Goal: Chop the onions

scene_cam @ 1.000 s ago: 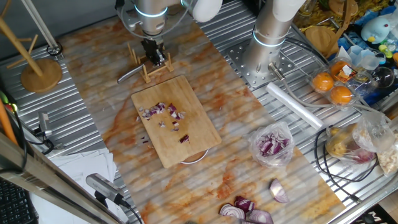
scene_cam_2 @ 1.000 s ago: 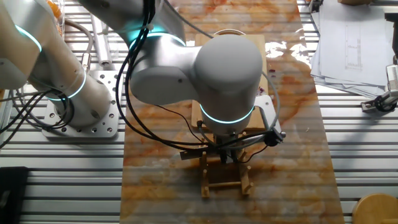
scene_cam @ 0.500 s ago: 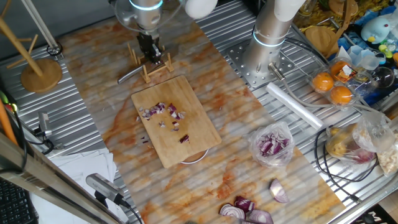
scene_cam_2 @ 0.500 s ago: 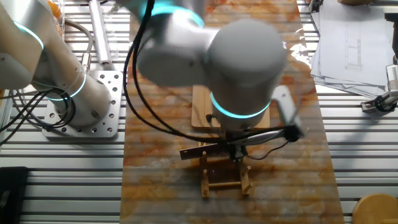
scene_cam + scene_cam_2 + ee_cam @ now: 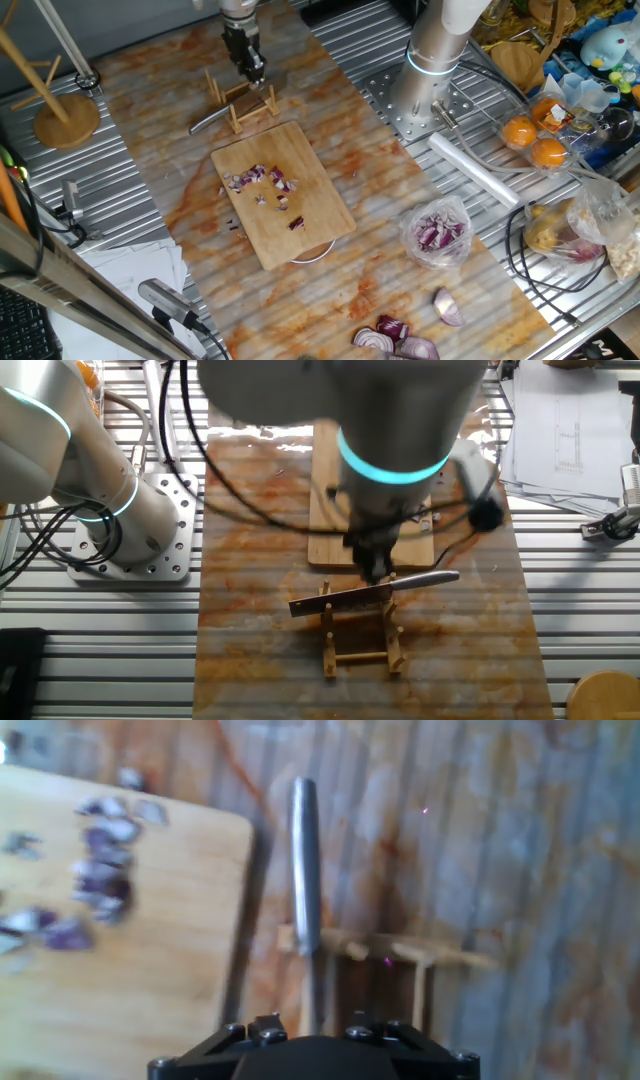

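Gripper: I have the gripper (image 5: 252,72) hanging above the knife rack at the far edge of the table. Its fingers are partly spread, and they carry nothing I can see.
Knife: the knife (image 5: 372,593) lies across the small wooden rack (image 5: 361,635), handle (image 5: 304,860) pointing to one side. I judge the rack holds it off the table so the fingers can get around it.
Onions: the onions (image 5: 264,183) sit loose as small purple-and-white pieces on the bamboo cutting board (image 5: 305,230) mid-table; a few bits have spilled off its near-left edge.
Board: a thin metal loop handle sticks out from one end.
Clear plastic bag: the bag (image 5: 437,233), toward the right edge, holds chopped purple onion.
Onion halves: larger halves (image 5: 398,340) lie bare at the near edge.
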